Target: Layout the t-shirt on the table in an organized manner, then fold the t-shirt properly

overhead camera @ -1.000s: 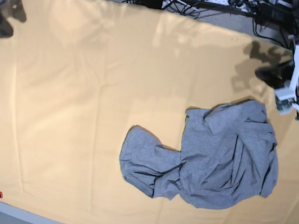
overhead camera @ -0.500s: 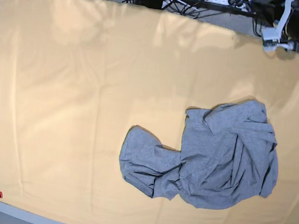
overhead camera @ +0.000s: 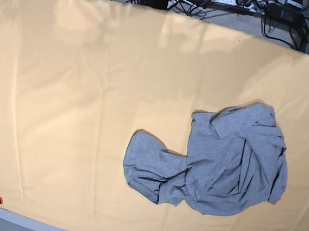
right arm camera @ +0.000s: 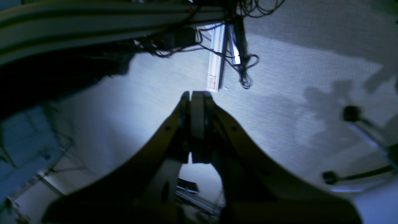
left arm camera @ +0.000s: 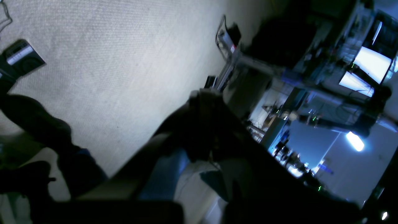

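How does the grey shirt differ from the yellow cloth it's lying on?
The t-shirt is grey, crumpled and bunched in folds; the table cloth is pale yellow-orange, spread nearly flat with only faint creases. The t-shirt covers a small patch; the table cloth spans almost the whole view. Both are soft fabric.

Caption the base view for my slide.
Crumpled grey cotton t-shirt lying unfolded on the pale yellow-orange cloth-draped table.

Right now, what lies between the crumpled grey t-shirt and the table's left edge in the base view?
Nothing: between the t-shirt and the table edge is only bare, faintly creased yellow-orange cloth, per the base view.
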Action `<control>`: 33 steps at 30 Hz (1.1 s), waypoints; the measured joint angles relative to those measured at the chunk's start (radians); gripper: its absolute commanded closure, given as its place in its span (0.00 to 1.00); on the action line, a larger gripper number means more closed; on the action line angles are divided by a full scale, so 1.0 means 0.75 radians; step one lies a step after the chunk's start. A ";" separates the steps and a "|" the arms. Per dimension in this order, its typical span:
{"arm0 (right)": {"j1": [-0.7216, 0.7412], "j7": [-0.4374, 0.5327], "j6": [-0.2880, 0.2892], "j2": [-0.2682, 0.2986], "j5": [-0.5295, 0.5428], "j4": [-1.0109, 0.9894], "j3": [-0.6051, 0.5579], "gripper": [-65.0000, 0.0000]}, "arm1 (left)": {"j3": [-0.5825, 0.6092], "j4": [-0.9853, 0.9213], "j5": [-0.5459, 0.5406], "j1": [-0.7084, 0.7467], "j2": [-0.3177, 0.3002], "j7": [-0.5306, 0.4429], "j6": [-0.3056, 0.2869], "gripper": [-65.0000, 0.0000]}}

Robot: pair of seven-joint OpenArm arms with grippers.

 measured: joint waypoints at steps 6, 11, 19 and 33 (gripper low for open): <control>0.005 0.005 0.000 -0.034 -0.019 -0.002 -0.236 1.00 | 0.000 -0.128 0.054 -0.015 0.169 -0.051 -0.053 1.00; 0.027 0.243 -0.005 -0.034 -0.473 -0.005 -0.518 1.00 | 0.001 -0.288 0.072 -0.159 0.301 -0.078 -0.054 1.00; 0.246 0.455 -0.122 -0.037 -0.870 -0.220 -0.815 1.00 | 0.009 -0.693 0.104 -0.492 0.484 -0.084 -0.108 1.00; 0.776 0.689 -0.009 -0.040 -0.897 -1.313 -1.064 1.00 | 0.170 -1.362 0.525 -0.816 0.563 -0.507 -0.135 1.00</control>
